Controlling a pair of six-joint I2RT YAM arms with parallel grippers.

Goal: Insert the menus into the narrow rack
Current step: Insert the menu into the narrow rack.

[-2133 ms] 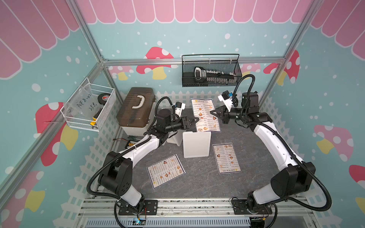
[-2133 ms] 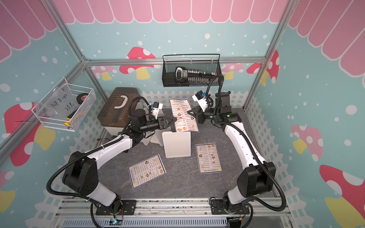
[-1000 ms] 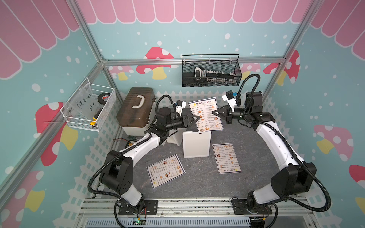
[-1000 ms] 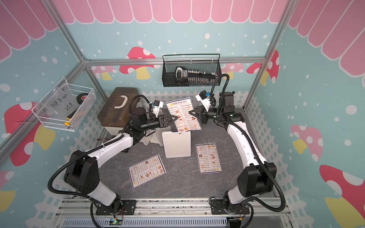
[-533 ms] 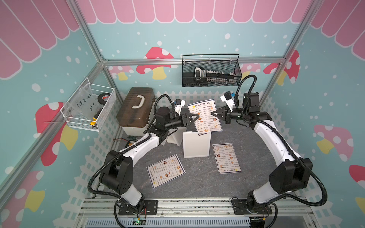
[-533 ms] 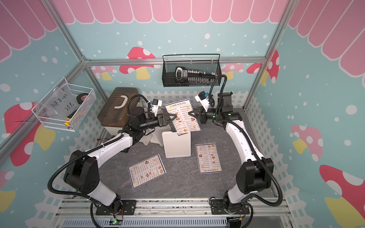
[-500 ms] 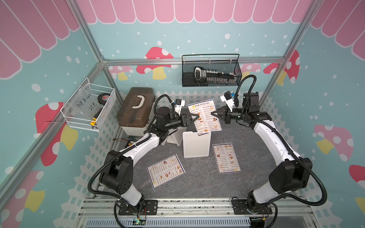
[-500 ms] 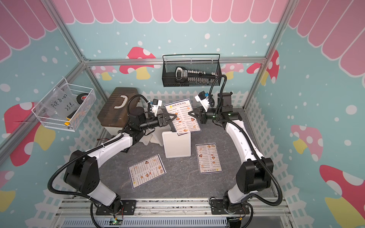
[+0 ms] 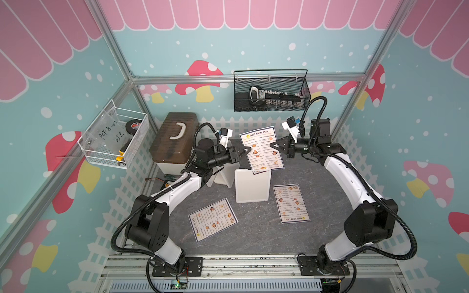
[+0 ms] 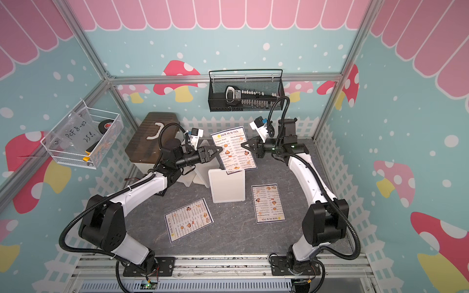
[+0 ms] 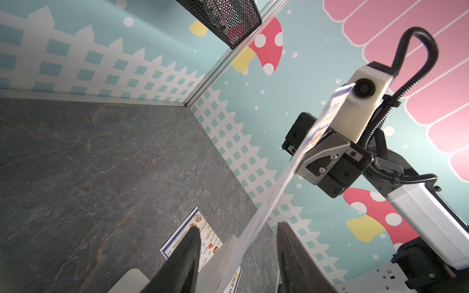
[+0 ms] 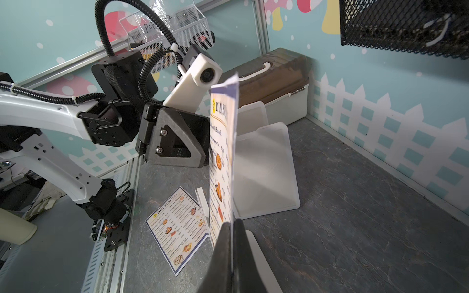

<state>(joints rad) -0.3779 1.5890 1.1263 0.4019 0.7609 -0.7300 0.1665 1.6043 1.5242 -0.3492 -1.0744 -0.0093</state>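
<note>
Nearest the arm bases, two menus lie flat on the gray surface [image 9: 253, 236]. The slanted menu [image 9: 212, 219] is at 7 o'clock from the middle and lies crooked. The straight menu [image 9: 291, 203] is at 5 o'clock, with its heading toward the near edge. The two are well apart.

A bit farther back, the white rack [image 9: 252, 185] stands upright in the middle of the surface. The straight menu lies just beside it, at its 4 o'clock.

At 12 o'clock from the rack is the lifted menu [image 9: 262, 148], seen in both top views. It is up in the air with its heading at the top, and it leans back. Its bottom edge meets the top of the rack. A small piece of it shows in the cut in the rack's front wall. I cannot tell how deep it goes in.

The right hand [image 9: 272, 145] is at the menu's 3 o'clock side and pinches it there. In the right wrist view its fingers [image 12: 219, 258] are pressed together on the sheet. The left hand [image 9: 247, 151] is at the menu's 9 o'clock side. Its fingers [image 11: 185, 261] are spread, with the menu's edge in the gap between them.

Farther back, at 10 o'clock, sits a brown box [image 9: 175, 140] with a white handle. A white wire basket [image 9: 114, 138] hangs on the wall at 9 o'clock. A black basket [image 9: 271, 95] hangs on the back wall at 12 o'clock.
</note>
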